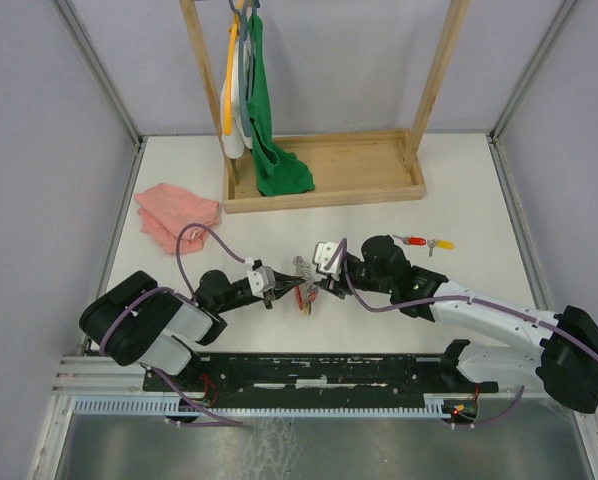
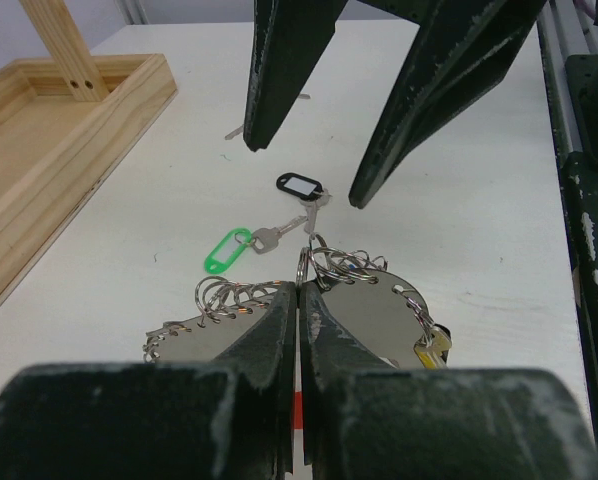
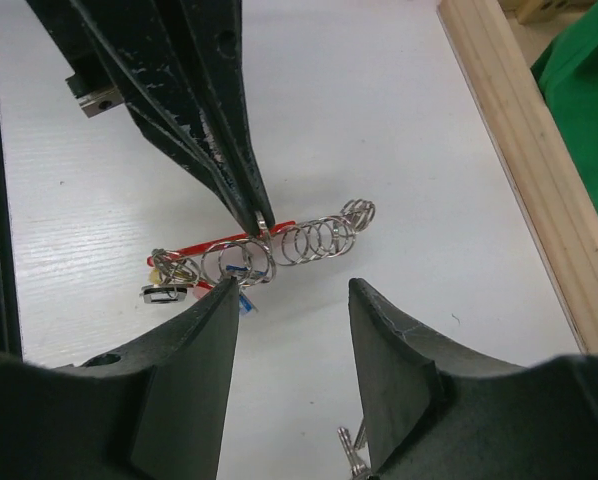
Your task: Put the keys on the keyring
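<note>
The keyring [image 1: 305,291] is held up above the table between the two arms, part red and part grey, with several small silver rings [image 3: 319,238]. My left gripper [image 2: 299,296] is shut on one ring of the keyring [image 2: 374,310]; its tips also show in the right wrist view [image 3: 251,205]. My right gripper [image 3: 294,290] is open and empty, its fingers either side just above the keyring [image 3: 229,255]. A green-tagged key [image 2: 229,249] and a black-tagged key [image 2: 299,186] lie just beyond the keyring. A red-tagged key [image 1: 412,240] and a yellow-tagged key [image 1: 442,243] lie at the right.
A pink cloth [image 1: 176,214] lies at the left. A wooden rack with a tray base [image 1: 359,190] stands at the back, with a green cloth [image 1: 272,150] hanging into it. A black rail [image 1: 309,370] runs along the near edge.
</note>
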